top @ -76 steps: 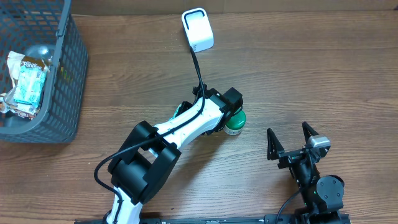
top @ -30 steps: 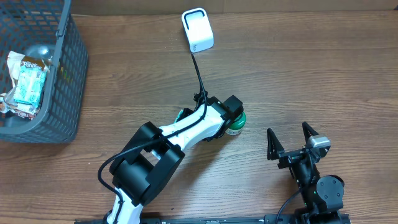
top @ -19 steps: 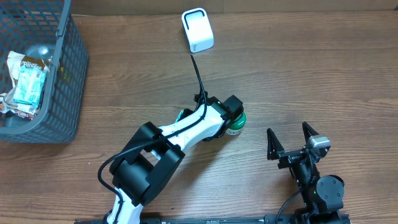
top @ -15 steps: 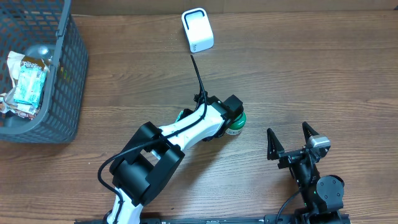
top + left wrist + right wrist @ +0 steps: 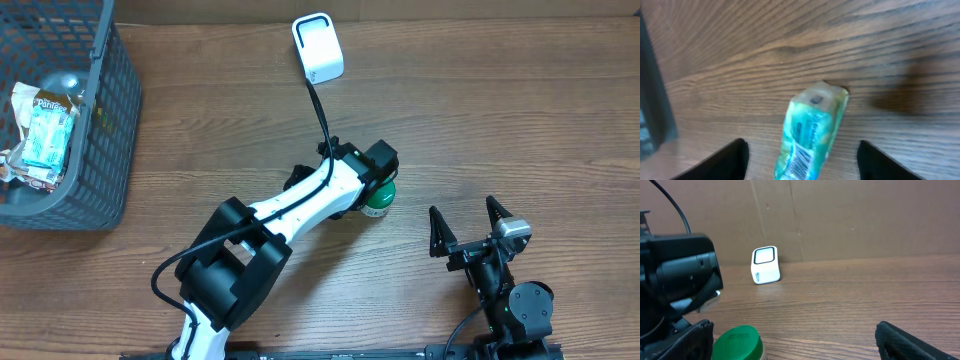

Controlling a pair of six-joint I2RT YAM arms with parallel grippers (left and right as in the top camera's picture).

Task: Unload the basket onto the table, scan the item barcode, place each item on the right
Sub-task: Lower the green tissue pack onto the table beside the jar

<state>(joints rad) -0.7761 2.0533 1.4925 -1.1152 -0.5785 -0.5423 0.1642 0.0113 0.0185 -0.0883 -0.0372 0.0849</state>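
We find the left gripper [image 5: 802,144] with its jaws spread. In the left wrist view one finger shows at the lower left and the other at the lower right. Between them a teal packet [image 5: 812,127] lies on the wooden counter [image 5: 520,110], touching neither finger. A white barcode [image 5: 799,162] is printed on the near end of the packet and faces up towards the camera. The far end is pale, with a small grey mark on it.

From overhead, the left arm reaches out to the middle of the counter, and its head hides the packet. A green-lidded container [image 5: 379,198] stands just beside that head, on its right. We cannot tell whether the two touch.

The white scanner [image 5: 318,47] stands upright at the far edge of the counter, well apart from the left gripper. The black cable [image 5: 318,100] near it belongs to the left arm.

The right gripper [image 5: 463,207] sits near the front right of the counter with its jaws spread wide and nothing between them. Its camera shows the green lid and the scanner ahead.

A dark mesh basket [image 5: 100,150] with wrapped goods inside stands at the far left.
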